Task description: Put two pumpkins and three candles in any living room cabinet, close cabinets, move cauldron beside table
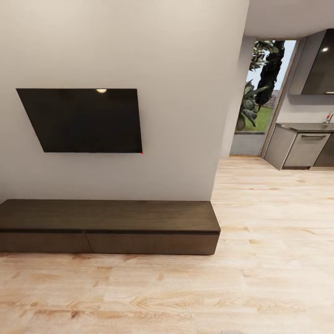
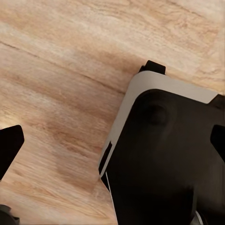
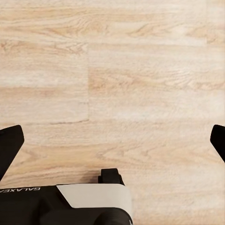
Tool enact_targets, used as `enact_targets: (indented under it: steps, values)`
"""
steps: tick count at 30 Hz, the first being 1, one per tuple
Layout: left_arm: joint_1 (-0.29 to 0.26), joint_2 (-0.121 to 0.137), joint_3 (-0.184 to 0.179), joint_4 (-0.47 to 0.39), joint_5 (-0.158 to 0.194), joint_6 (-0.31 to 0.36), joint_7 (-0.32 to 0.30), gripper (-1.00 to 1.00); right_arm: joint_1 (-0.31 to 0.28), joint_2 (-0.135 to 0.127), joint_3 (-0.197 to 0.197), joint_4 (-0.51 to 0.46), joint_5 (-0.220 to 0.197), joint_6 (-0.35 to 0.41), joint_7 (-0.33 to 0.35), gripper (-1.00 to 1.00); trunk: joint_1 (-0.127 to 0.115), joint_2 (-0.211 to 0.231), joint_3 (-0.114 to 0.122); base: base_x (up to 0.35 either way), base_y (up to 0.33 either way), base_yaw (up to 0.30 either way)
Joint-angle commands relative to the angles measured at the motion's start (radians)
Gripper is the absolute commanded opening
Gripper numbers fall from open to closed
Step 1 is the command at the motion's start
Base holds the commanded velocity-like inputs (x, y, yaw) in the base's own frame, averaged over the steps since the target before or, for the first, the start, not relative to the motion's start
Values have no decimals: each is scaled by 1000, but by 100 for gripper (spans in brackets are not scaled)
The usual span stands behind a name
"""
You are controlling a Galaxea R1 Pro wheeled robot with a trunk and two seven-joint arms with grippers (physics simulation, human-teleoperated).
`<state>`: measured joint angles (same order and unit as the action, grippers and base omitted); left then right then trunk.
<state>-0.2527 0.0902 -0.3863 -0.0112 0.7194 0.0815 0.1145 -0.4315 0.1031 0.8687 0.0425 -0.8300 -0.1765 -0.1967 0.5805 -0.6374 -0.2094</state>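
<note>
cabinet (image 1: pixel 109 227): low, dark wood, long, against the white wall under the tv (image 1: pixel 83 119); both fronts flush and shut, top bare.
pumpkins, candles, cauldron: somewhere outside these pictures; place cannot be told.
progress: shut fronts match the closed-cabinet part of the task; contents hidden, so could be loaded already or waiting to be filled. cauldron part unsettled too.
left tool (image 2: pixel 112 140): fingertips spread to the edges of the left wrist view, wide open, gripping nothing; hangs over the wooden floor (image 2: pixel 61 70) and the robot base (image 2: pixel 164 154).
right tool (image 3: pixel 112 140): likewise spread wide, holding nothing, pointing down at floor planks with a corner of the base below.
surroundings: pale plank floor all around; off to the right a kitchen counter (image 1: pixel 306 126) with grey units, and a glass door (image 1: pixel 264 97) with plants beyond.
</note>
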Motion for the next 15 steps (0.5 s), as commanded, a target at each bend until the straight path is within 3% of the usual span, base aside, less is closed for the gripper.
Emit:
enact_targets:
  steps: [1,15]
  values:
    - [0,0,-8,-1,9,5,4,100,-1,1,7,4,-7,-5,0,100,0,-1,-2,0,0,0]
    - [0,-1,-8,-1,12,4,4,100,-1,0,7,4,-8,-12,8,100,0,-1,-2,0,0,0]
